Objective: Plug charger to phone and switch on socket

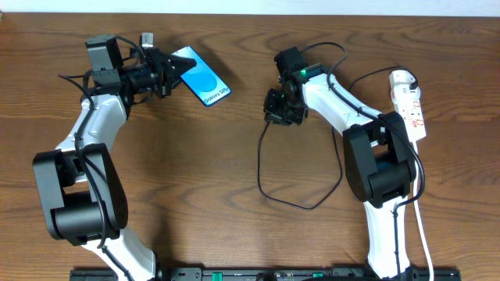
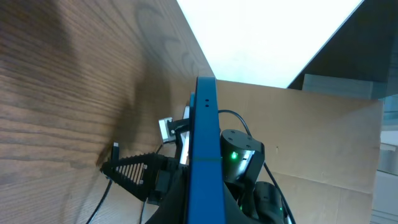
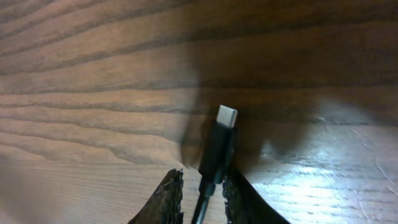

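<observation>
Progress | your left gripper (image 1: 173,75) clamps the phone (image 1: 205,80); your right gripper (image 3: 200,182) is closing on the charger (image 3: 219,140) behind its tip | plug and phone well apart; socket (image 1: 410,105) untouched; both steps remain

White tubular arm links (image 1: 92,129), chunky black joint housings (image 1: 74,195), thin black cables (image 1: 361,77), green status light (image 1: 303,74), ribbed black gripper fingers (image 3: 168,199).

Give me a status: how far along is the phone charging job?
Done: the phone is picked up. The left gripper holds the phone, and the right gripper is closing on the cable just behind its plug tip.
In hand: grasping the cable. The overhead view shows a clear gap between tip and phone.
Left: plugging in, then switching on the power strip, which neither gripper is near.
</observation>
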`<state>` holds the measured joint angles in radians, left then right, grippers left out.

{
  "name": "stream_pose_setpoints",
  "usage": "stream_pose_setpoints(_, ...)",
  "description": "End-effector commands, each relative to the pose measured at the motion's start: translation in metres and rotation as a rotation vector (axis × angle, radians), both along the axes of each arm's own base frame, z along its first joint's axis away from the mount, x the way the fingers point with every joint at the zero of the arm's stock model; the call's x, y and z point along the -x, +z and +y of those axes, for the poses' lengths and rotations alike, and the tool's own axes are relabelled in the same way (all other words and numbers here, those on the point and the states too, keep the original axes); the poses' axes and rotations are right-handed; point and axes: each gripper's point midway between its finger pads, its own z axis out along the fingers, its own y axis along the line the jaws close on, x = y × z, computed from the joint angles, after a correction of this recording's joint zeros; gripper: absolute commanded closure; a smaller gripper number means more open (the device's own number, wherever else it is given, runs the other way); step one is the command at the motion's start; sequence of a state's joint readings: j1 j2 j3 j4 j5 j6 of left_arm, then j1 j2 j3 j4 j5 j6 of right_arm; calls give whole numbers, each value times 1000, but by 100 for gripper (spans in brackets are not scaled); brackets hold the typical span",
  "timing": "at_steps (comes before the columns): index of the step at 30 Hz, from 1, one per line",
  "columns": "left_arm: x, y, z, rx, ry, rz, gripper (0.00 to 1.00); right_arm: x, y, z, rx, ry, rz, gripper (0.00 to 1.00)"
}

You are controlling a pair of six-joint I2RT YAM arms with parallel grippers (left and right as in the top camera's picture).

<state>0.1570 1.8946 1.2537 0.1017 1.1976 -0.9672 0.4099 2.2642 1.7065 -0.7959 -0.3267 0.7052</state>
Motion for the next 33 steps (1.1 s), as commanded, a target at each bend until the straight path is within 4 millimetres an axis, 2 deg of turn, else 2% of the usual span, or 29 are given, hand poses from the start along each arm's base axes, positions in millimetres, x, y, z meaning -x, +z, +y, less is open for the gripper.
stream_pose_setpoints(1,2,12,0,-1,-14,-40,92,6,-10,0,5,-10,30,83)
stream_pose_setpoints(8,2,12,0,-1,-14,-40,92,0,-9,1,-4,6,1,99)
stream_pose_setpoints(11,2,12,0,-1,-14,-40,93,-8,-7,2,-13,62,-56,99)
stream_pose_setpoints(13,2,12,0,-1,-14,-40,93,-17,3,14,-100,196,-140,99)
stream_pose_setpoints(16,2,12,0,-1,-14,-40,92,-20,28,33,-275,381,-253,99)
stream_pose_setpoints(18,2,12,0,0,-14,-40,93,-19,53,43,-395,491,-336,99)
stream_pose_setpoints(23,5,16,-2,27,-35,-32,92,-12,108,40,-549,591,-443,99)
stream_pose_setpoints(29,16,46,-12,99,-164,-151,93,15,164,39,-679,665,-488,99)
stream_pose_setpoints(33,21,67,-15,137,-220,-202,93,31,191,39,-710,686,-497,99)
